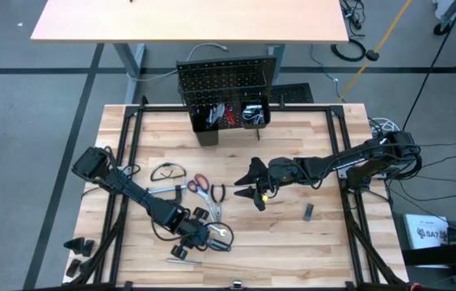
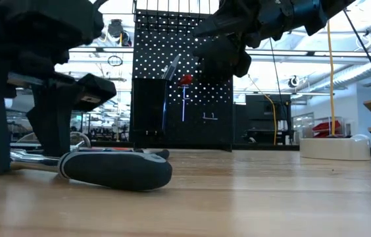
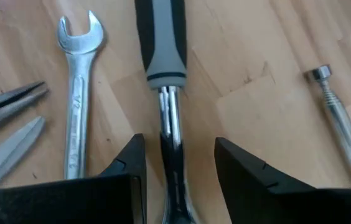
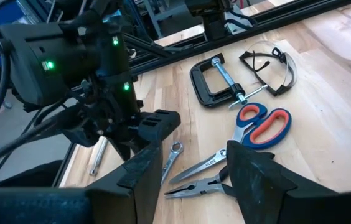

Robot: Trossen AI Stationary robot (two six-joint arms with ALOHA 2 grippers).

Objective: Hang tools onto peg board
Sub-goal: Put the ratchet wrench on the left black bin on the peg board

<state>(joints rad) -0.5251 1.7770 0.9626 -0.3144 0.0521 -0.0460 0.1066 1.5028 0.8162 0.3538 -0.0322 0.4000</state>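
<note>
My left gripper (image 3: 178, 180) is open and low over the table near its front (image 1: 204, 236). Its fingers stand on either side of the ratchet wrench's chrome shaft (image 3: 170, 134) without touching it. The wrench's grey-black handle (image 2: 116, 168) lies flat on the wood. My right gripper (image 1: 246, 182) is open and empty, held above mid-table (image 4: 194, 180). The peg board (image 1: 228, 81) stands upright at the far edge, with bins (image 1: 230, 117) at its foot holding tools. A red-handled tool (image 2: 185, 80) hangs on the board.
Lying flat on the table are an open-end wrench (image 3: 79, 93), a telescopic rod (image 3: 340, 121), red-handled scissors (image 4: 262, 121), pliers (image 4: 203, 185), a black C-clamp (image 4: 216, 81) and safety glasses (image 4: 272, 68). A small dark bit (image 1: 309, 212) lies to the right. A white tape roll (image 2: 333, 146) sits far right.
</note>
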